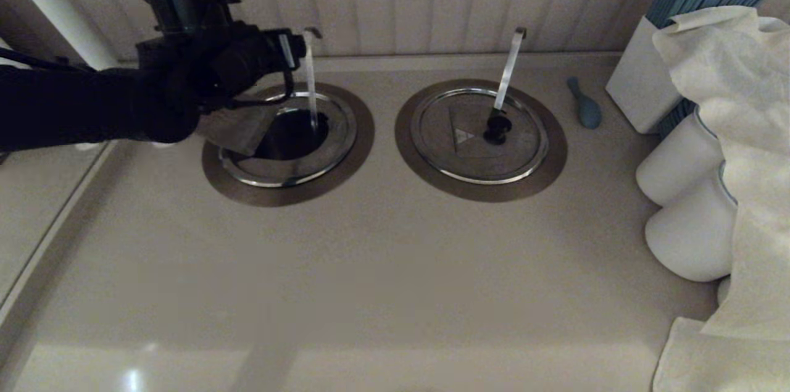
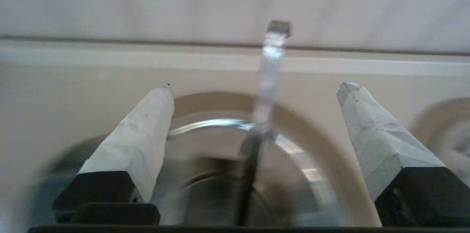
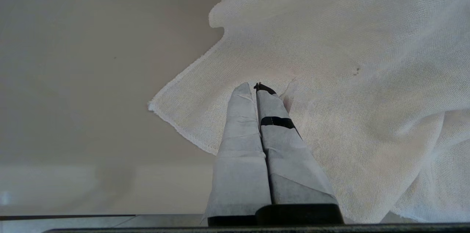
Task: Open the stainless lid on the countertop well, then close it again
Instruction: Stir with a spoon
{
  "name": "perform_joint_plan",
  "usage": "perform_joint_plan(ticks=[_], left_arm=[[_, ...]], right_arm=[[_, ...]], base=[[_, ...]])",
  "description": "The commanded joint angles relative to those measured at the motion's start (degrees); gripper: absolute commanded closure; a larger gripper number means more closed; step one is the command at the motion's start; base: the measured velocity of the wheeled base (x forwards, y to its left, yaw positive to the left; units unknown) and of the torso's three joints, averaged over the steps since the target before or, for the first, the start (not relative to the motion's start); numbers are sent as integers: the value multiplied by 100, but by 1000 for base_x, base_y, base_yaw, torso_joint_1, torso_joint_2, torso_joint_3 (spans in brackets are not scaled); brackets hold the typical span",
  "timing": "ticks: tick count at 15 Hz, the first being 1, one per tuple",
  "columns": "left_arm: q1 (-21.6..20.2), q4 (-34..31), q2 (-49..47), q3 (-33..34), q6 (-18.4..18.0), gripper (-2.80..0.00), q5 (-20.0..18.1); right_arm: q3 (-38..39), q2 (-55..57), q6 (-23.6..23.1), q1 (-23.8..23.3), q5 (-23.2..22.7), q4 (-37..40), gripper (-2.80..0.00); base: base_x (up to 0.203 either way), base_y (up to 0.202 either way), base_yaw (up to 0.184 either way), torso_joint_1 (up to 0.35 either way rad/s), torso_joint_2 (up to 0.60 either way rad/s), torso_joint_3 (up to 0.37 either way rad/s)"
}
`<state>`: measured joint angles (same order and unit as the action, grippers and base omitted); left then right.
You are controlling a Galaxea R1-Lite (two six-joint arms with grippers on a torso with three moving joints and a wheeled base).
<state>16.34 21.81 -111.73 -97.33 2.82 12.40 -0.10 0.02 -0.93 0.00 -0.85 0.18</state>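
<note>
The countertop well (image 1: 345, 176) is the left one, and its dark hole (image 1: 290, 133) lies partly uncovered. On the stainless lid, the left part (image 1: 237, 126) is tilted up under my left arm, while the near part (image 1: 278, 166) lies flat in the ring. The thin grey hooked utensil handle (image 1: 310, 77) rises from the hole. My left gripper (image 1: 295, 52) hovers above the well's far left side. It is open and holds nothing. In the left wrist view the left gripper (image 2: 257, 88) frames the handle (image 2: 270, 68) and the blurred lid (image 2: 220, 196). My right gripper (image 3: 256, 88) is shut and empty above a white cloth (image 3: 349, 79).
The twin lid (image 1: 475, 157) lies closed to the right, with a black knob (image 1: 497, 126) and a thin bright handle (image 1: 509, 65). Further right are a small blue utensil (image 1: 585, 108), a white box of blue sticks (image 1: 642, 77), white cylinders (image 1: 679, 163) and a draped cloth (image 1: 740, 133). A panelled wall stands behind.
</note>
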Motion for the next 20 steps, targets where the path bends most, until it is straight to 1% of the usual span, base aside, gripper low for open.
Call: perform_joint_plan(ticks=[1, 2, 3, 4, 5, 6, 8, 10, 12, 14, 15, 16, 17, 20], left_arm=[[-310, -501, 272, -86, 6, -280, 30], [-430, -914, 310, -187, 40, -280, 44], [-572, -1718, 330, -459, 258, -280, 57], [-738, -2278, 324, -822, 577, -280, 53], [-916, -2667, 308, -1008, 820, -280, 47], [-962, -2879, 307, -1050, 888, -280, 44], [-1000, -3393, 333, -1087, 903, -280, 48], [-1129, -3958, 303, -1223, 913, -280, 44], [-1199, -3974, 207, -1217, 914, -280, 43], [-1387, -3974, 55, -1192, 905, -280, 35], [-1483, -3968, -1, -1198, 905, -280, 4], [-1601, -3961, -79, -1216, 905, -280, -119], [-1629, -3957, -143, -1226, 905, -280, -230], [-1653, -3765, -512, -1276, 905, -280, -276]], right_arm=[[1, -2, -4, 0, -3, -1, 0], [1, -2, -4, 9, -3, -1, 0], [1, -2, -4, 9, -3, -1, 0], [1, -2, -4, 0, -3, -1, 0], [1, -2, -4, 9, -3, -1, 0], [1, -2, -4, 0, -3, -1, 0], [1, -1, -4, 9, -3, -1, 0], [1, -2, -4, 0, -3, -1, 0], [1, -2, -4, 2, -3, -1, 0], [1, -2, -4, 0, -3, -1, 0], [1, -2, -4, 9, -3, -1, 0], [1, -2, -4, 0, -3, -1, 0], [1, -2, -4, 0, -3, -1, 0], [1, -2, -4, 0, -3, -1, 0]], base=[[0, 0, 0, 0, 0, 0], [0, 0, 0, 0, 0, 0], [0, 0, 0, 0, 0, 0], [0, 0, 0, 0, 0, 0], [0, 0, 0, 0, 0, 0], [0, 0, 0, 0, 0, 0], [0, 0, 0, 0, 0, 0], [0, 0, 0, 0, 0, 0], [0, 0, 0, 0, 0, 0], [0, 0, 0, 0, 0, 0], [0, 0, 0, 0, 0, 0], [0, 0, 0, 0, 0, 0], [0, 0, 0, 0, 0, 0], [0, 0, 0, 0, 0, 0]])
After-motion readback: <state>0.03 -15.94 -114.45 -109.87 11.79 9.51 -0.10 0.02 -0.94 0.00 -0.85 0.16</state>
